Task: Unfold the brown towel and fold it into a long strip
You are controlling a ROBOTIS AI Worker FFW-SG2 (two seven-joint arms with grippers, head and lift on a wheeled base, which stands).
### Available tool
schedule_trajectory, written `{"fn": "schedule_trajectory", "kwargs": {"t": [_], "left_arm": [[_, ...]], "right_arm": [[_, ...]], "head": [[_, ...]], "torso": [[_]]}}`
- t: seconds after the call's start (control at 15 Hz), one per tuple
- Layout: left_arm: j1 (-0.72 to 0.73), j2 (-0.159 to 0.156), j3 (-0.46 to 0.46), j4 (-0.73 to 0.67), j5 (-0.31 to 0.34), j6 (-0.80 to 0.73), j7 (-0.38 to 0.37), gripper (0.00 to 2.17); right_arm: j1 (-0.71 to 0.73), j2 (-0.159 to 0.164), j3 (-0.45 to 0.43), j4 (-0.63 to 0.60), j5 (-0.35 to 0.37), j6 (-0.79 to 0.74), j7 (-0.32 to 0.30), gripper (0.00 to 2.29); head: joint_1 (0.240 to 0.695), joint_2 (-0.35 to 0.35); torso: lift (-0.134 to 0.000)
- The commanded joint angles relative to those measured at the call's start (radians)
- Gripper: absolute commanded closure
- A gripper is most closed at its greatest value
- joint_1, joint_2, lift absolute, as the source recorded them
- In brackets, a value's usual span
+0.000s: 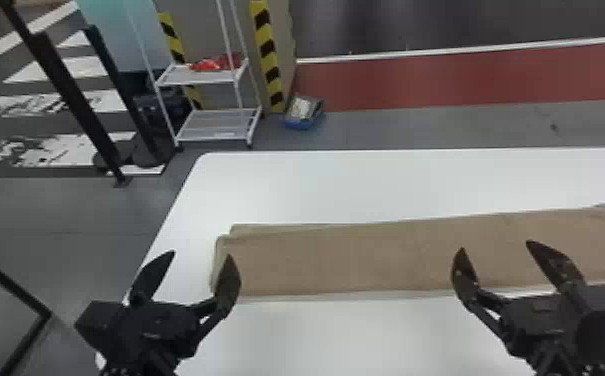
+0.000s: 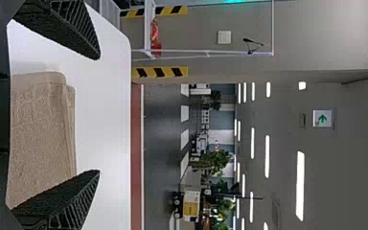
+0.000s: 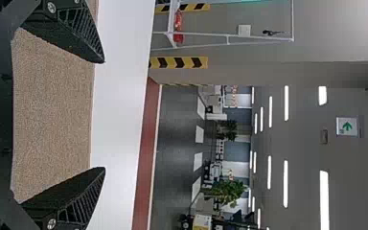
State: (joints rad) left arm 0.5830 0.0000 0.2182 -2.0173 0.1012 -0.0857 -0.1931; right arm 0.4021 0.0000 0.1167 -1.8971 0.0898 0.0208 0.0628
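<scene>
– And here's the white tabletop [image 1: 366,185], rounded at its far left corner, its left edge slanting down toward us!
– Right across it lies the brown towel [image 1: 346,260], a long, flat strip!
– Look at the line: lengthwise, roughly along the far edge, with a white band between!
– A slight tilt, mind you, the right part sitting a touch closer to that far edge.
– And the left end?
– Near the tabletop's left edge, just apart from it, layers stepped out of line at the far corner!
– Pale trim too, showing all along the near side!
</scene>
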Motion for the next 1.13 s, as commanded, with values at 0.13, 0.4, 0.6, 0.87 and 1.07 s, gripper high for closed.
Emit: {"fn": "schedule_trajectory", "kwargs": {"t": [0.13,0.4,0.6,0.87,1.07], "left_arm": [[-0.003,-0.003,-0.003,0.005,0.002,0.005,0.0,0.02],[-0.008,-0.003,-0.005,0.011,0.0,0.005,0.0,0.02],[-0.009,-0.003,-0.005,0.012,0.002,0.005,0.0,0.02],[-0.011,-0.003,-0.01,0.015,0.002,0.005,0.0,0.02],[-0.014,-0.003,-0.01,0.022,0.002,0.005,0.0,0.02]], "right_arm": [[-0.003,0.001,0.0,0.0,-0.002,0.009,0.0,0.09],[-0.008,0.001,0.0,0.003,-0.005,0.021,0.0,0.09],[-0.011,0.001,0.0,0.006,-0.009,0.021,0.0,0.09],[-0.012,0.001,0.0,0.009,-0.01,0.021,0.002,0.09],[-0.014,0.001,0.0,0.01,-0.012,0.021,0.0,0.09]], "head": [[0.695,0.203],[0.695,0.201],[0.695,0.2],[0.695,0.198],[0.695,0.197]], "torso": [[-0.095],[-0.095],[-0.095],[-0.095],[-0.095]]}}
